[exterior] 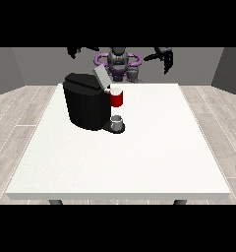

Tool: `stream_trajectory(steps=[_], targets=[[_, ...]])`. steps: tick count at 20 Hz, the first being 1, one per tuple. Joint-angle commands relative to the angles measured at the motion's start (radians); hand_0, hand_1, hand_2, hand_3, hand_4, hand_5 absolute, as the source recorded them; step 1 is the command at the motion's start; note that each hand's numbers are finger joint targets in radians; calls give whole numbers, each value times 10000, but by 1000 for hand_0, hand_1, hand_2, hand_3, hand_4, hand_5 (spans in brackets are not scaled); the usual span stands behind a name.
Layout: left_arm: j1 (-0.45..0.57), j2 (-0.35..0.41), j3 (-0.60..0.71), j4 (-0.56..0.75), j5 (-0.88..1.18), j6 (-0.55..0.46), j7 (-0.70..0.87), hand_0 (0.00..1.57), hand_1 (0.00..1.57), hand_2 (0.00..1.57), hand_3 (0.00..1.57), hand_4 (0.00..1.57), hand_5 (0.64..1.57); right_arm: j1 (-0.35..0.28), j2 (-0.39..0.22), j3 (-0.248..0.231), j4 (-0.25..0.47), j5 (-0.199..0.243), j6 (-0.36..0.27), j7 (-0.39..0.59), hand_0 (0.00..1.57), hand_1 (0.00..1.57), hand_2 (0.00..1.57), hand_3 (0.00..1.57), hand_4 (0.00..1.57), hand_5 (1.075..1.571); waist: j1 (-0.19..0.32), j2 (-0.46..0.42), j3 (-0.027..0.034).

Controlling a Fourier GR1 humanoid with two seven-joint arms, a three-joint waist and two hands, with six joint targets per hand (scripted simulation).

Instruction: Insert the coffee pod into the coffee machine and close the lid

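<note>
Robot hand at the view's right (164, 55) is raised above the far edge of the bench, black fingers hanging down, relaxed and spread, nothing in them. Robot hand at the view's left (76, 51) is also up in the air behind the machine, holding nothing; can't tell how its fingers lie, too small and dark. Both are well apart from everything on the bench.

Large white square bench (139, 157): most of its top is bare, and the items sit in the far left part.

Black boxy coffee machine (85, 106) stands upright on the bench, left of centre, nearer the far edge. Its flat grey lid (101, 76) is tilted up and open, hinged at its lower edge, leaning toward the view's left.

Red cylindrical brew head with a white rim (117, 97) projects from the machine's right side, just under the open lid.

Small grey cup-shaped object (117, 121) sits on the machine's dark base plate, directly below the red part; can't tell whether it is the coffee pod or a cup. It is touching the base, apart from the red part above it.

Robot torso, grey with purple rings (118, 61), sits centred behind the far edge.
</note>
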Motion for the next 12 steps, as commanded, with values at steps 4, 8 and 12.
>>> stream_trajectory(steps=[4, 8, 12], targets=[[480, -124, -1310, -1342, 1227, 348, 426, 0, 0, 0, 0, 385, 1571, -1056, -432, -849, 1408, -584, 286, 98, 0, 0, 0, 0, 0, 1571, 741, 676, 5], [656, -127, -1125, -2296, 1393, -115, 849, 0, 0, 0, 0, 391, 1571, -1609, -214, -1249, 1594, -1225, 172, 547, 0, 0, 0, 0, 92, 1571, 850, 968, 4], [1314, -4, -1394, -3159, 1379, 188, 831, 0, 0, 0, 0, 356, 1571, -2037, -357, -1312, 2018, -1404, 328, 899, 0, 0, 0, 0, 168, 1571, 842, 1409, 1]])
